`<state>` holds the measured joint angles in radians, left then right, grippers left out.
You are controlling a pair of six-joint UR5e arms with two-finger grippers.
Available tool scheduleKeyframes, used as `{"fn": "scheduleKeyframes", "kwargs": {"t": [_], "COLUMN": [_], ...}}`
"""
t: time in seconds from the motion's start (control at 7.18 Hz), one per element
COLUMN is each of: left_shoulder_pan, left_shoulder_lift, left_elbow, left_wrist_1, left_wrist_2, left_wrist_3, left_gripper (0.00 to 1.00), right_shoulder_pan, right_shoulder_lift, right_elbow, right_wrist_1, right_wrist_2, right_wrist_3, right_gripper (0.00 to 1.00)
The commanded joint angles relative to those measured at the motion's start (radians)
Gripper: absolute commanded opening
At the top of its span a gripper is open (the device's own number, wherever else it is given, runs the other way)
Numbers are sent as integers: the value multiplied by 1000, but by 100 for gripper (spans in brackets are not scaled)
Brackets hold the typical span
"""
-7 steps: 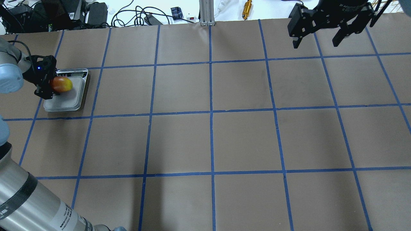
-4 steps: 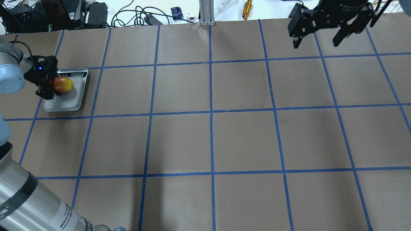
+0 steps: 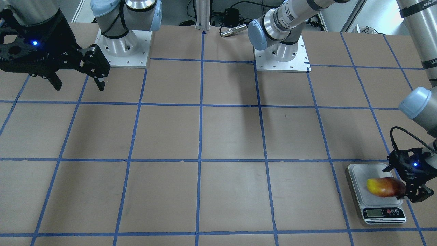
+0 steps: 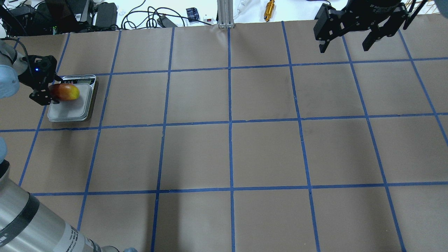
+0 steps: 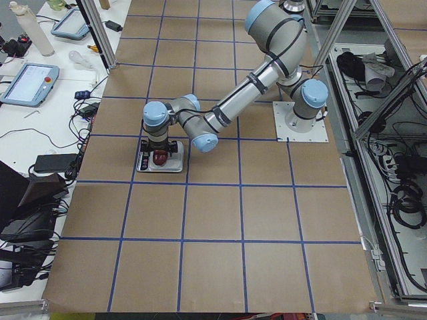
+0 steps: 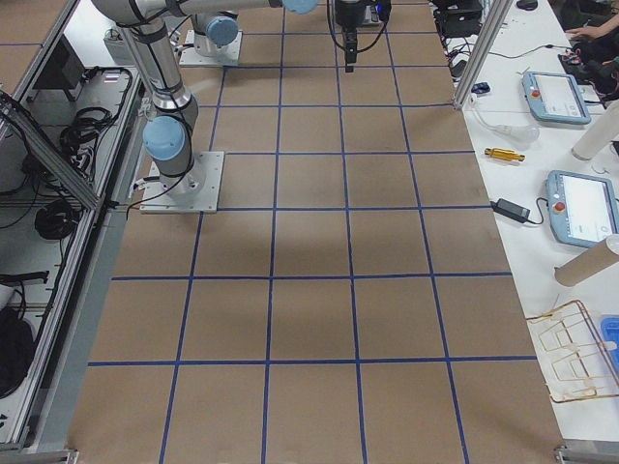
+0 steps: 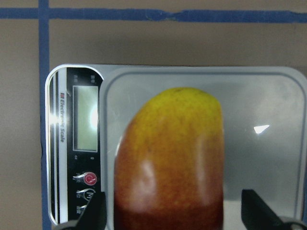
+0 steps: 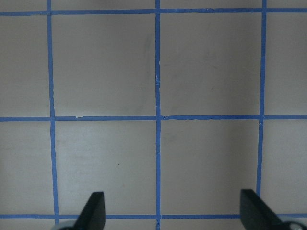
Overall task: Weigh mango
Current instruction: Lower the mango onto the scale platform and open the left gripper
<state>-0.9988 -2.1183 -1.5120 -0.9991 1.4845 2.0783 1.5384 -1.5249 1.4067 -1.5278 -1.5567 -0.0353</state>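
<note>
The mango (image 4: pixel 66 91), yellow at one end and red-orange at the other, lies on the grey platform of the digital scale (image 4: pixel 71 110) at the far left of the table. My left gripper (image 4: pixel 47 92) is open around the mango's red end. In the left wrist view its fingers (image 7: pixel 96 213) stand wide on either side of the mango (image 7: pixel 170 158), with gaps. The front-facing view shows the mango (image 3: pixel 382 187), the scale (image 3: pixel 360 174) and the left gripper (image 3: pixel 404 184). My right gripper (image 4: pixel 343 48) is open and empty, high over the far right.
Brown paper with blue tape squares covers the table (image 4: pixel 231 154). Cables, boxes and a brass part (image 4: pixel 269 9) lie beyond the far edge. The scale's display (image 7: pixel 86 117) faces away from the robot. The arm bases (image 3: pixel 281 54) stand at the robot's side.
My left gripper has opened wider and risen a little, still around the mango's red end. The mango stays on the scale. The right arm has not moved.
</note>
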Motion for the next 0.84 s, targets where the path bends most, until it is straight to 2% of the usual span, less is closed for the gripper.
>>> {"fn": "scheduleKeyframes", "kwargs": {"t": [0.0,0.14,0.28,0.7], "left_shoulder_pan": [8,8,8,8], "left_shoulder_lift": [114,191,265,502], "left_elbow": [7,12,9,9], "left_wrist_1": [-160,-247,-312,-559], "left_wrist_2": [19,90,112,131], "left_wrist_3": [-3,-61,-177,-312], "left_gripper": [100,100,100,100], "right_shoulder_pan": [0,0,0,0], "right_shoulder_lift": [0,0,0,-1], "right_elbow": [0,0,0,0], "right_wrist_1": [0,0,0,0], "right_wrist_2": [0,1,0,0], "right_wrist_3": [0,0,0,0], "right_gripper": [100,100,100,100]}}
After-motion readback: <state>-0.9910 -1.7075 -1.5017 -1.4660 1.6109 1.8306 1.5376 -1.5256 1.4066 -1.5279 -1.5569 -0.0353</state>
